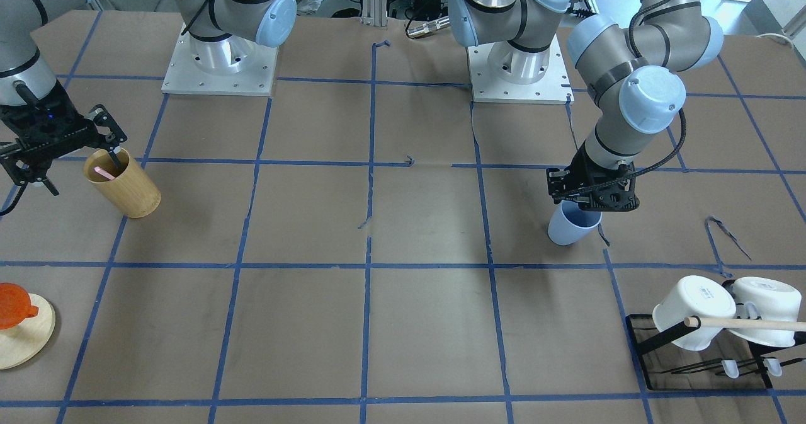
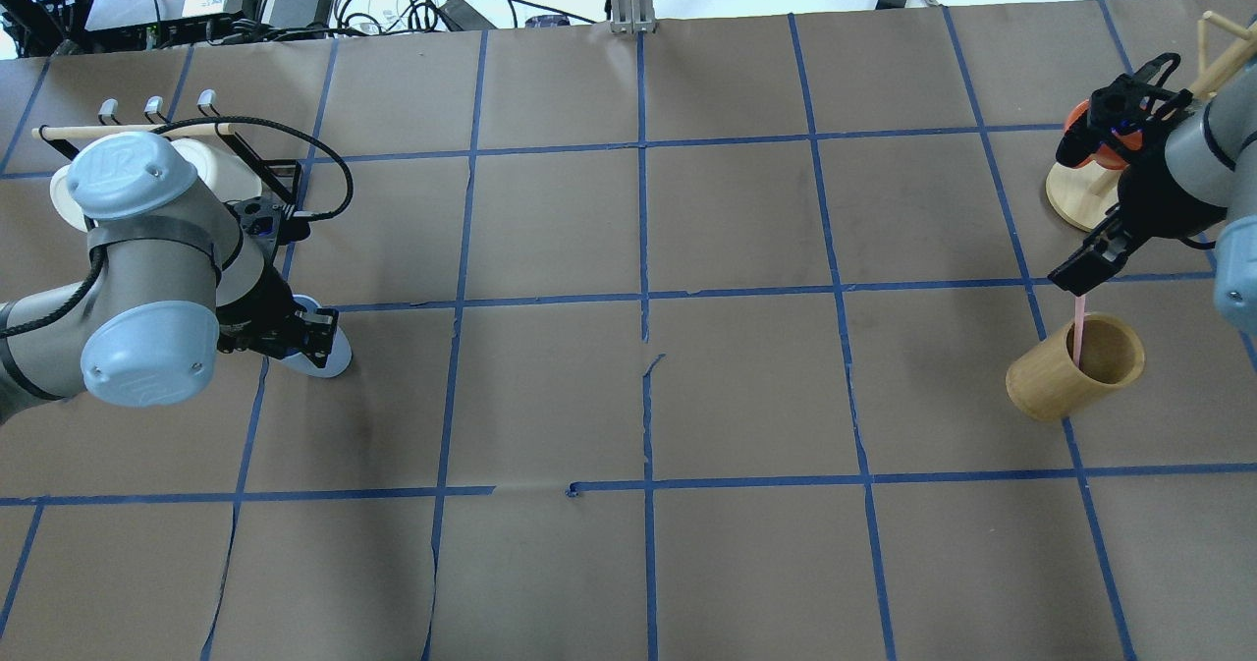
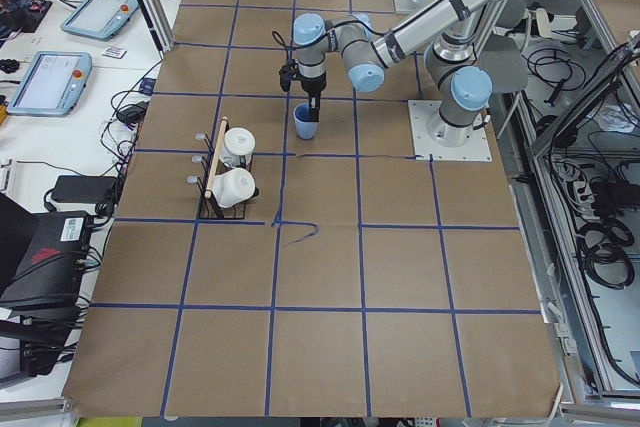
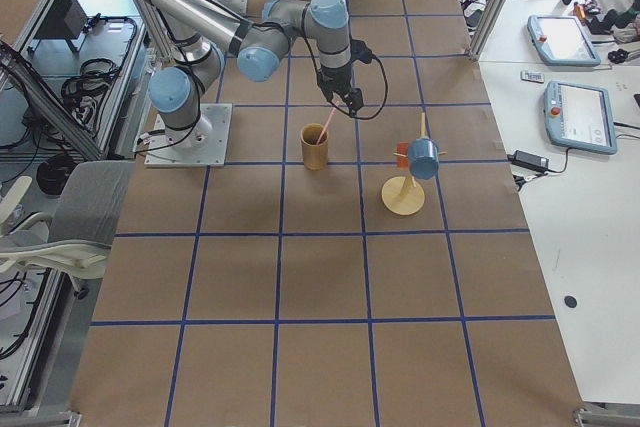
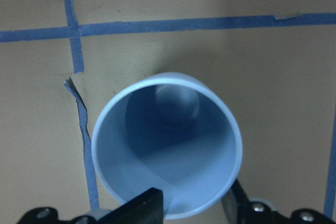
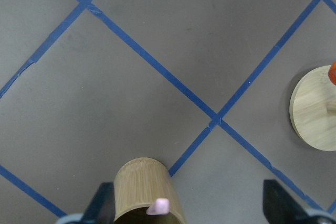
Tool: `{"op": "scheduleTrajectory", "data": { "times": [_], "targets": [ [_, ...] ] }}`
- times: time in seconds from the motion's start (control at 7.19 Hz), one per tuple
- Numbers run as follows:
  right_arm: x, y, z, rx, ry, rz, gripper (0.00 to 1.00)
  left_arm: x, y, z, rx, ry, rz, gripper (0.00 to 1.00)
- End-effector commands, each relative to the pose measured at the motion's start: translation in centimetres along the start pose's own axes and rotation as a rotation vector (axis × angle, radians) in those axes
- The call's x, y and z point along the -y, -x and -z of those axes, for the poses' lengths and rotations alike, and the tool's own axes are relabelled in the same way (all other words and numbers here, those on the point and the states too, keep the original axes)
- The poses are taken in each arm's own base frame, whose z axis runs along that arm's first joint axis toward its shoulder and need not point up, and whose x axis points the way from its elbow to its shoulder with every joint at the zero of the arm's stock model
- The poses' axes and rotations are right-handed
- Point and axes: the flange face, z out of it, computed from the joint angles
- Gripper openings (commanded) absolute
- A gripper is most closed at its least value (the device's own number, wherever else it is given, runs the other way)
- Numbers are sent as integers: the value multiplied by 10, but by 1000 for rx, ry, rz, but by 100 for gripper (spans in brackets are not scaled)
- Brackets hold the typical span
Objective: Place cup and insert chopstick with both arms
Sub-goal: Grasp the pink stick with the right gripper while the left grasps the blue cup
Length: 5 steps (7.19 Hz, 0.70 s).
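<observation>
The light-blue cup [image 1: 568, 227] is upright, low at the table, mouth toward the left wrist camera [image 5: 168, 145]; I cannot tell if it touches the paper. My left gripper [image 1: 582, 208] is part open at its rim, one finger [image 5: 142, 208] inside and one outside. A pale-pink chopstick [image 2: 1078, 327] leans in a tan wooden cylinder [image 1: 129, 194], its top sticking out [image 6: 158, 205]. My right gripper [image 1: 85, 175] is open wide just above the cylinder's mouth. Its fingers [image 6: 105, 203] stand either side of the stick's top without touching it.
A black rack [image 1: 642, 336] with two white mugs [image 1: 692, 314] and a long wooden rod stands near the cup's side. A round wooden stand [image 1: 25, 339] with an orange cup [image 1: 16, 304] sits by the cylinder. Both robot bases [image 1: 220, 65] are at the table's back.
</observation>
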Motion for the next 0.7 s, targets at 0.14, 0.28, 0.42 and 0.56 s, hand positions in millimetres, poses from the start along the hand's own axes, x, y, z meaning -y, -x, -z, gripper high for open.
{"op": "scheduleTrajectory", "data": {
  "times": [0.14, 0.28, 0.42, 0.56],
  "targets": [
    [-4, 3, -6, 16, 1, 64, 76, 1, 0, -2, -4, 0, 1, 41],
    [-5, 0, -5, 6, -4, 53, 61, 1, 0, -2, -6, -1, -5, 62],
    [-11, -4, -7, 13, 2, 29, 59, 1, -2, -1, -4, -4, -8, 90],
    [-13, -4, -7, 16, 2, 22, 57, 2, -7, 1, 0, -7, -20, 95]
  ]
}}
